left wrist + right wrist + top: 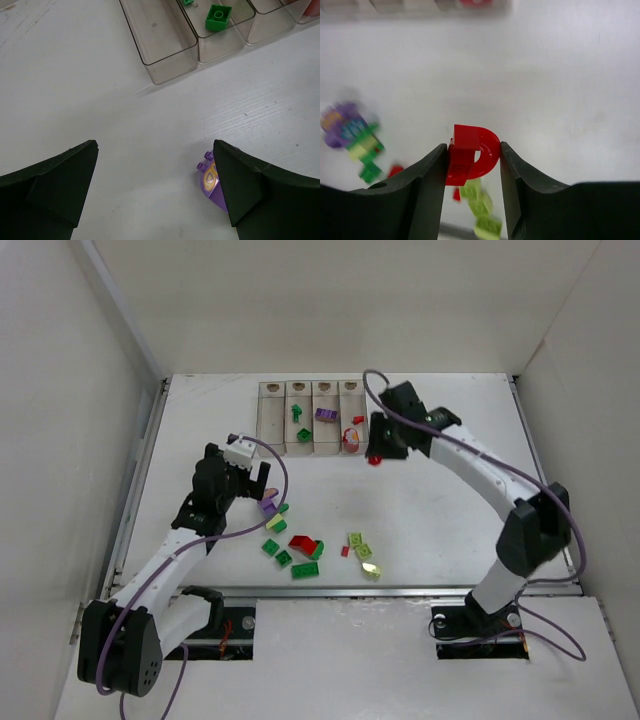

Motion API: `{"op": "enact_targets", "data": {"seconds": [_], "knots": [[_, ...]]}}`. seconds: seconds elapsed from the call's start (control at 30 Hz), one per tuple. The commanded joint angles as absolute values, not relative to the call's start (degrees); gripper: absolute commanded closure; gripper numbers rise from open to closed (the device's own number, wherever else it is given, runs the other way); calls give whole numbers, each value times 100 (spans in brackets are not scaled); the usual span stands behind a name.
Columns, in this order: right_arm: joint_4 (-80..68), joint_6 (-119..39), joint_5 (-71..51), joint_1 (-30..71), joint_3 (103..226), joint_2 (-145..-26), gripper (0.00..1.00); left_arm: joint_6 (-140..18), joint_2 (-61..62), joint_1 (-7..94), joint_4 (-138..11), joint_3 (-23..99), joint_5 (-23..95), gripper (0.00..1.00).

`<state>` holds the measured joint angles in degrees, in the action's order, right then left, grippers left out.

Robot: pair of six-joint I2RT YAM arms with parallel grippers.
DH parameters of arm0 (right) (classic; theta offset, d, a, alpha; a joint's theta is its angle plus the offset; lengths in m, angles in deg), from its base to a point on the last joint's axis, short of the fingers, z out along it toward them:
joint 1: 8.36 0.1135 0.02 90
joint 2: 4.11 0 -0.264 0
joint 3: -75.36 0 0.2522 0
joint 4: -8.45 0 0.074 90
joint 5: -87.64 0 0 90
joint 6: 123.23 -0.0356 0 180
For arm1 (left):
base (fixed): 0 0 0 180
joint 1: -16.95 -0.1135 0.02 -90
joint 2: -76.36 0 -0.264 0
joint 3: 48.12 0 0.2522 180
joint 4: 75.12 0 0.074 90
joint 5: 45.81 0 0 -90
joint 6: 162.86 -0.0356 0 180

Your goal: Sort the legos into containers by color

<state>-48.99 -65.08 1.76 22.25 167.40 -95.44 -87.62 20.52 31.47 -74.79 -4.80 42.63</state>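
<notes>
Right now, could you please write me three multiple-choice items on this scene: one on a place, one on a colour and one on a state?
1. In the top view, which of the containers holds the green bricks?
A. the leftmost
B. the second from the left
C. the rightmost

2. What colour is the piece held in the right hand?
A. red
B. yellow-green
C. purple

3. What state is the left hand in?
A. shut on a green brick
B. shut on nothing
C. open, holding nothing

Answers:
1 B: both green bricks lie in that box.
2 A: the right wrist view shows a red arch clamped between the fingers.
3 C: its fingers stand wide apart over the table, with a purple brick beside one of them.
</notes>
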Motion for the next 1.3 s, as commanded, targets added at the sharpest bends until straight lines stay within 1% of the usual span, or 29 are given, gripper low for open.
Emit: {"op": "enact_targets", "data": {"seconds": [0.0, 0.03, 0.07, 0.1, 0.17, 0.2, 0.23, 0.3, 0.33, 0.37, 0.4, 0.43, 0.5, 0.53, 0.6, 0.77, 0.83, 0.87, 0.97, 1.0, 1.03, 1.1, 1.13, 1.17, 1.2, 1.23, 1.27], "knots": [[-4530, -5549, 204, 1959, 18330, -10758, 95, -8806, 1984, 3162, -7490, -352, 4234, 0], [-4617, -5364, 204, 1898, 18769, -11112, 95, -8806, 1984, 3162, -7437, -351, 4234, 0], [-4618, -5179, 256, 1897, 19583, -11447, 95, -8858, 1923, 3162, -7437, -281, 4234, 0], [-4792, -4951, 352, 1897, 20000, -12111, 95, -8859, 1923, 3162, -7437, -281, 4234, 0], [-4986, -4878, 406, 1722, 20870, -12765, 94, -8912, 1923, 3162, -7437, -220, 4234, 0], [-5265, -4878, 406, 1722, 21779, -13073, 93, -8912, 1871, 3162, -7367, -219, 4234, 0], [-5399, -4878, 467, 1626, 22232, -13642, 90, -8912, 1870, 3162, -7314, -141, 4234, 0], [-5488, -4878, 643, 1494, 23075, -14050, 86, -8912, 1817, 3162, -7226, -61, 4234, 0], [-5366, -4878, 643, 1493, 23141, -14234, 84, -8912, 1748, 3162, -7165, 9, 4234, 0], [-5200, -4878, 643, 1441, 23089, -14236, 80, -8912, 1747, 3162, -7164, 62, 4234, 0], [-5006, -4878, 539, 1440, 22984, -14236, 72, -8912, 1747, 3162, -7103, 62, 4234, 0], [-4657, -4817, 468, 1440, 22722, -14236, 68, -8912, 1677, 3162, -7103, 114, 4234, 0], [-4452, -4764, 188, 1440, 22562, -14175, 53, -8912, 1615, 3162, -7051, 168, 4234, 0], [-4451, -4764, 90, 1440, 22561, -14175, 44, -8912, 1554, 3162, -7050, 220, 4234, 0], [-4451, -4711, -59, 1440, 22561, -14175, 37, -8964, 1492, 3162, -7050, 281, 4234, 0], [-4390, -4659, -183, 1440, 22316, -14043, 34, -9017, 1431, 3162, -7173, 282, 4234, 0], [-4389, -4659, -236, 1440, 22315, -13911, 28, -9017, 1431, 3162, -7173, 282, 4234, 0], [-4389, -4659, -175, 1440, 22315, -13911, 22, -9017, 1431, 3162, -7225, 282, 4234, 0], [-4784, -4580, -349, 1440, 22307, -13570, 18, -9017, 1431, 3162, -7165, 282, 4103, 0], [-4785, -4580, -402, 1440, 21906, -13377, 15, -9017, 1500, 3162, -7164, 282, 4103, 0], [-4785, -4388, -403, 1440, 21572, -12835, 15, -9069, 1553, 3162, -7103, 282, 4103, 0], [-4654, -4185, -19, 1685, 20694, -12139, 11, -9070, 1615, 3162, -7103, 282, 4103, 0], [-4522, -4088, 106, 1808, 19715, -11770, 11, -9070, 1676, 3162, -7103, 204, 4103, 0], [-4460, -3957, 168, 1940, 19218, -11070, 11, -9070, 1677, 3162, -7164, 116, 4103, 0], [-4407, -3956, 81, 2254, 18726, -10741, 9, -9070, 1738, 3162, -7164, 115, 4033, 0], [-4355, -3903, -59, 2432, 17790, -10442, 9, -9070, 1799, 3162, -7225, 37, 4032, 0], [-4250, -3903, -191, 2616, 17354, -9943, 9, -9070, 1800, 3162, -7226, 36, 3971, 0]]}}
